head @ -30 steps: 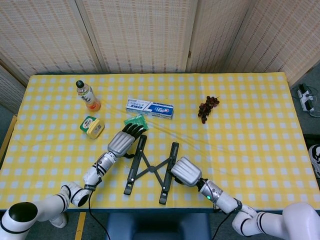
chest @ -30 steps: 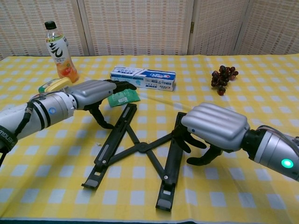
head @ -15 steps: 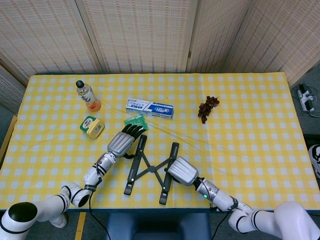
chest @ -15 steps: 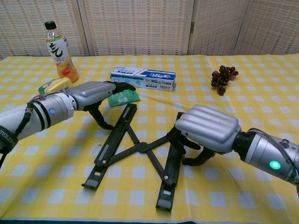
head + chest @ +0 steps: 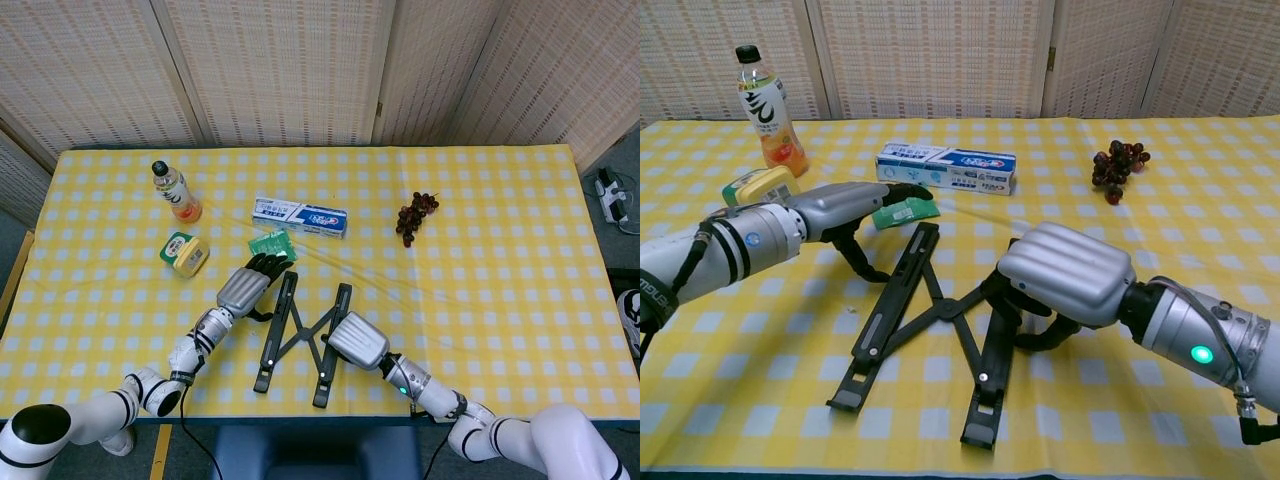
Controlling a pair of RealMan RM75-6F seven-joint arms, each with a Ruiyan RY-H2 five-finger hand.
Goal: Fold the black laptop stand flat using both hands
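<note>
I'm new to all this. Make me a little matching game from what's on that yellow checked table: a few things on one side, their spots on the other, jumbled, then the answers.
Things:
1. bottle
2. grapes
3. toothpaste box
4. black laptop stand

Places:
A. between the two hands, near the front edge
B. far left part of the table
C. right of the toothpaste box
D. middle of the table, just behind the green packet

Pairs: 1-B, 2-C, 3-D, 4-A

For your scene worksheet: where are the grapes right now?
In the head view, the grapes lie right of centre, right of the toothpaste box.
</note>
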